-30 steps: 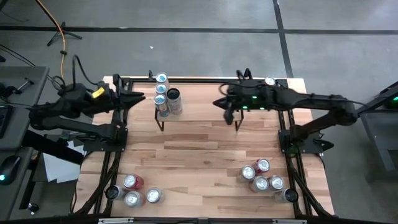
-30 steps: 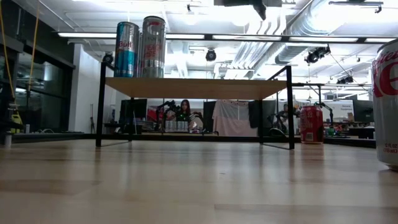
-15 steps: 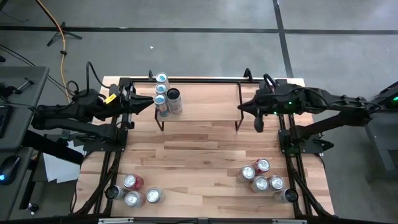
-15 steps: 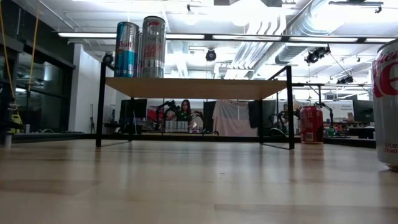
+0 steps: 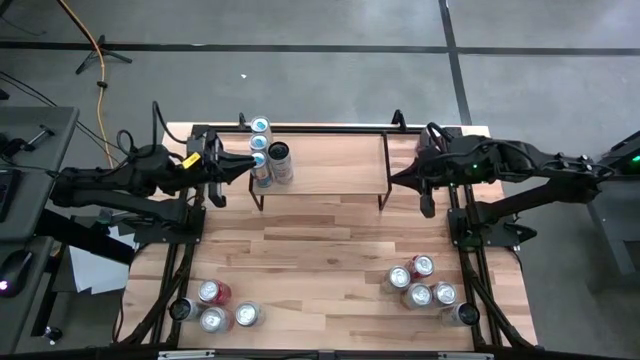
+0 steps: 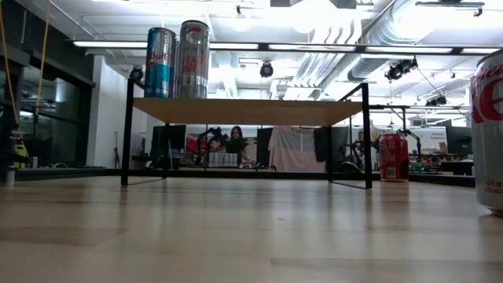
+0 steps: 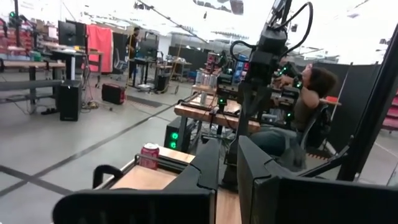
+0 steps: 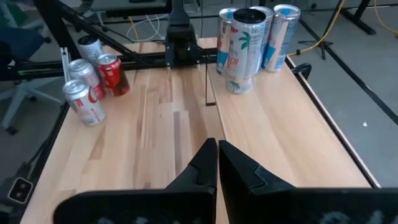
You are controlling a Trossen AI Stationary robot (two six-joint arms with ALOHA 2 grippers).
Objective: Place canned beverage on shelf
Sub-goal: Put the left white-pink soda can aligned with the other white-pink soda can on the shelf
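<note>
At shelf point(image 5: 320, 165) ends | your left gripper point(image 5: 243, 168) and right gripper point(image 5: 393, 178) flank it | both jaws pinched together, empty | cans point(image 5: 265, 160) beside left.

Very little lettering can be read. In the low view, the blue and silver can point(image 6: 159, 63) standing on the shelf point(image 6: 247, 111) at about ten o'clock carries red script that looks like "Bull", though only those letters show. Beside it, the taller silver can point(image 6: 194, 60) bears a printed design too small to make out. At the three o'clock edge, the large red and white can point(image 6: 487, 130) shows part of a red letter on white and rows of fine print, none of it legible. The red can point(image 6: 393, 157) farther back has markings too small to read.
</note>
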